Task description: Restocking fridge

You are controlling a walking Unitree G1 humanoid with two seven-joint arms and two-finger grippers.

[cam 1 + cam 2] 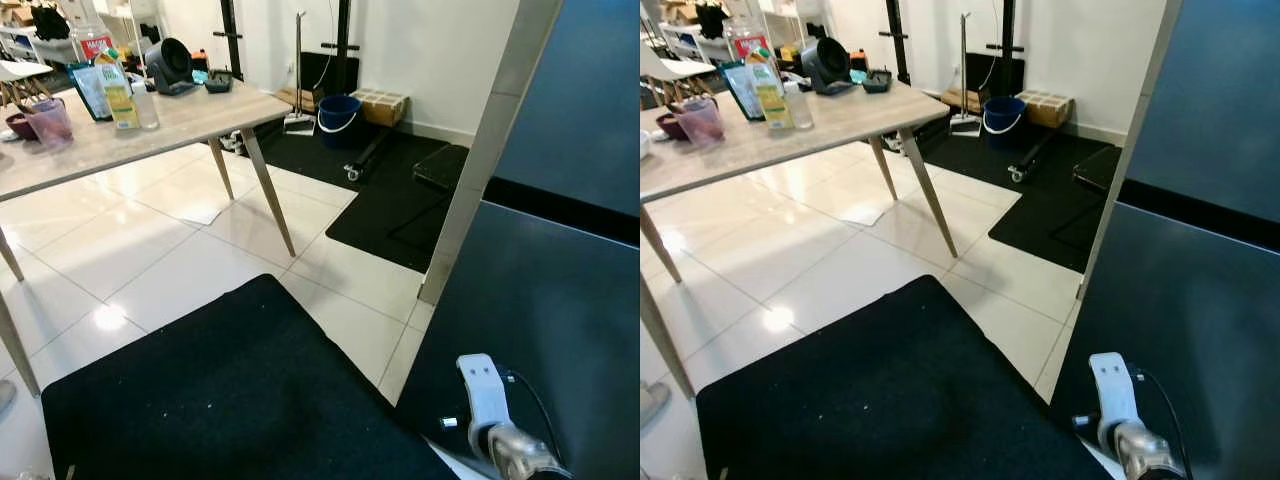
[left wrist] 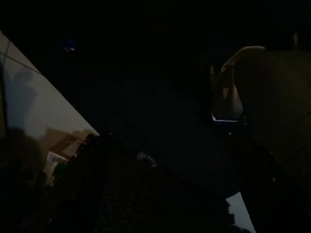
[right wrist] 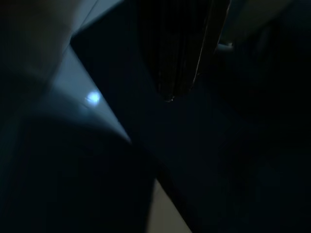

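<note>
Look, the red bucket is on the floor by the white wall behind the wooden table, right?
Not quite: the plastic bucket is blue, not red, as the left eye view shows. It does stand on the floor by the white wall, beyond the wooden table.

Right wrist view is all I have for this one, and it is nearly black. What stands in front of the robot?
Observer: A tall dark fridge, its front shut, on the robot's right.
Operator: Anything to stock it with?
Observer: A yellow carton stands on a wooden table off to the left, across the tiled floor.
Operator: And underfoot?
Observer: A black mat lies beside the fridge.
</note>
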